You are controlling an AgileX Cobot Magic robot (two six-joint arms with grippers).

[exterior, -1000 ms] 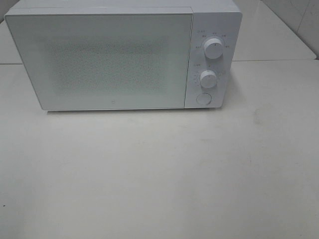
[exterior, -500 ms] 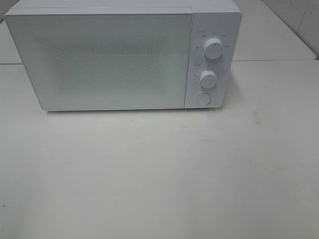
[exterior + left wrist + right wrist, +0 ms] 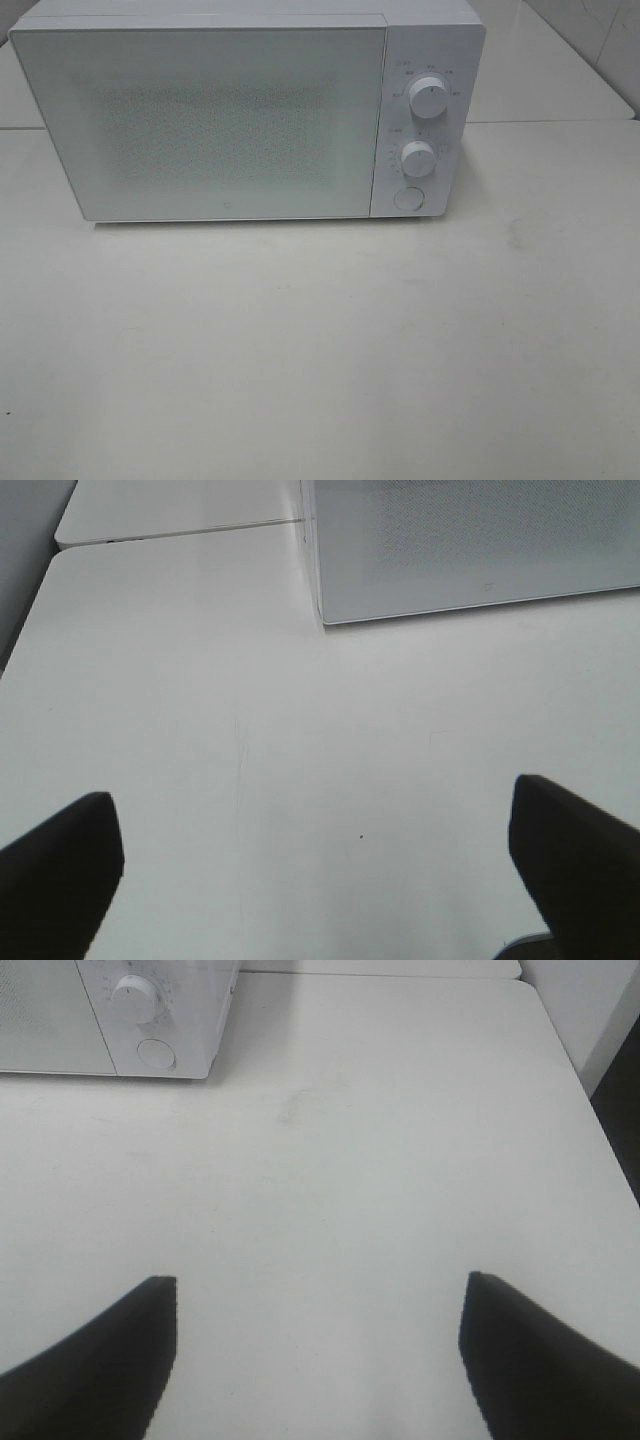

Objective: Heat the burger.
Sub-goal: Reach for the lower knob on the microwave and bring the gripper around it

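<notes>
You're looking at a mock kitchen set up as a test bench, not a home. A white microwave (image 3: pixel 230 115) with two dials (image 3: pixel 428 97) and a round button (image 3: pixel 407 198) stands at the far side of a plain white tabletop (image 3: pixel 320 350). A seam (image 3: pixel 560 122) shows where separate tables are pushed together. Pale wall tiles (image 3: pixel 610 45) show at the far right.

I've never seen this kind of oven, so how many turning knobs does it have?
2. Both sit on the microwave's right-hand panel: the upper knob near the top, the lower knob beneath it. The round button below is no knob.
</notes>
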